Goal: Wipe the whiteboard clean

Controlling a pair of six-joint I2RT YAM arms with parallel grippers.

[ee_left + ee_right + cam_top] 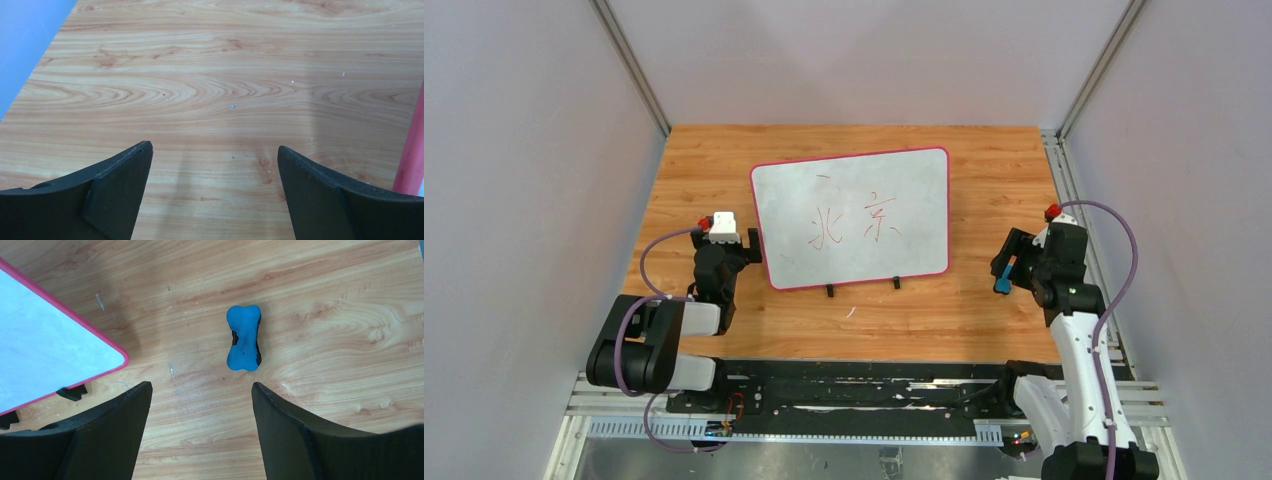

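Rail (854,395): spans near edge of table (944,320) w/ both arm bases on it.
L gripper (746,243): jaws spread wide, nothing btw them. Hangs over bare wood just beside left rim of whiteboard (904,180). Prob. parked there to steady that edge while the other arm wipes.
R gripper (1006,265): jaws wide too, empty. Points down w/ eraser (244,338) just ahead of its fingertips, so it looks lined up for a pick.
Eraser: blue, bone-shaped, flat on the wood. Sits apart from board's near-right corner w/ open wood all round, so there is room for a finger on each side of its waist.
Feet (830,291): two small black ones poking out from board's near edge. Could snag a low sweep coming in from this side.
Whiteboard: face up mid-table btw the two arms, a bit skewed. Pink-red rim, rounded corners.
Red marks (854,225): handwriting at board centre, intact, so wiping not begun.
Room: clear strip of wood near side and both flanks, narrower at far edge.
Walls (514,200): close on L & R, so wide elbow swings look tight.
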